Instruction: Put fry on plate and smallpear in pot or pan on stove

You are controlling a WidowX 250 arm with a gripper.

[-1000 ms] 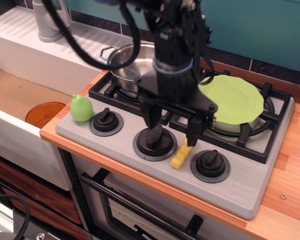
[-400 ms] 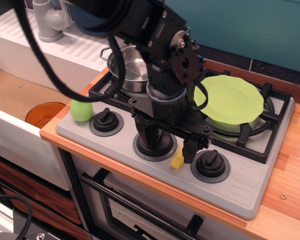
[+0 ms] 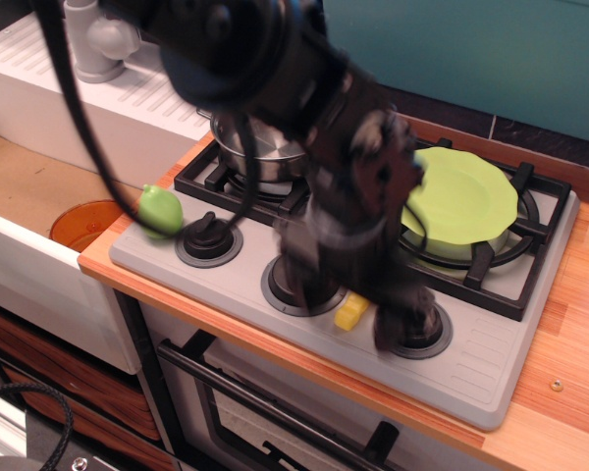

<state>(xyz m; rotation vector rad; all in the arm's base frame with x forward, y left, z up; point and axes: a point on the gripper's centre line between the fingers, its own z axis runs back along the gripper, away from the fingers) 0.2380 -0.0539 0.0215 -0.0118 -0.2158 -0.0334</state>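
Observation:
The yellow fry (image 3: 351,313) lies on the grey stove (image 3: 491,365) between the middle and right knobs. My gripper (image 3: 346,306) is blurred by motion and low over the fry, with one finger on each side of it, open. The light-green smallpear (image 3: 160,210) stands at the stove's left edge beside the left knob. The lime-green plate (image 3: 468,196) rests on the right burner grate. The steel pot (image 3: 247,149) sits on the back left burner, mostly hidden by my arm.
An orange bowl (image 3: 82,224) lies in the sink at left. A grey faucet (image 3: 96,41) stands on the white drainboard at the back left. Wooden counter (image 3: 569,334) runs along the stove's right side.
My gripper has come down from above the knobs and shifted toward the stove's front edge, so its fingers now straddle the fry. The fry, pear and plate have not moved.

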